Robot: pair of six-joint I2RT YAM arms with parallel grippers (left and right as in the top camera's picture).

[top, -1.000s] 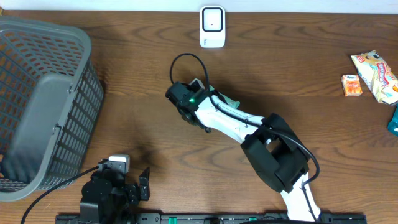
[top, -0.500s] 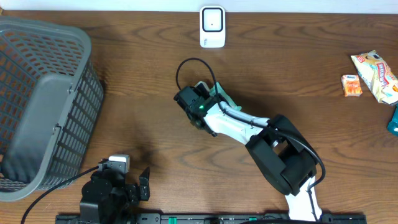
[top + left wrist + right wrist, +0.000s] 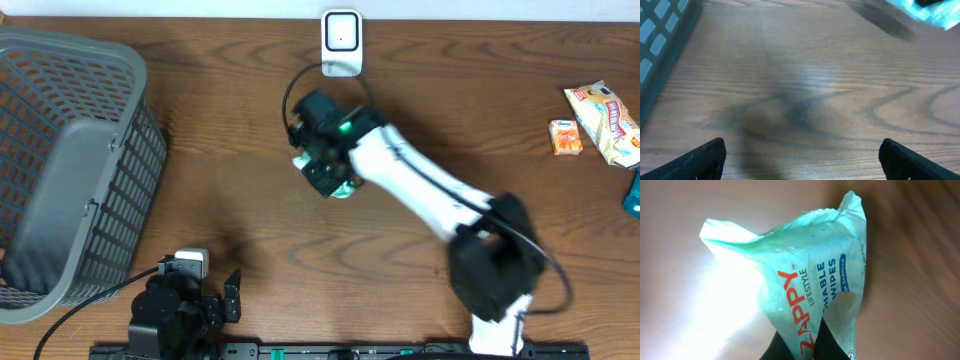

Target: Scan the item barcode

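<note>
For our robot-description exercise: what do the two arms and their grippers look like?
The right arm has white links, black joints, a looping black cable and a green wrist light. The left arm is black, with a grey-white camera box; its fingers are black.

The overhead view is evenly lit, with soft shadows on the table; the right arm is smeared by motion blur. The left wrist view shows a pale glare patch on the wood and an unfocused far edge. In the right wrist view white glare burns out the table to the left of the wipes packet.
</note>
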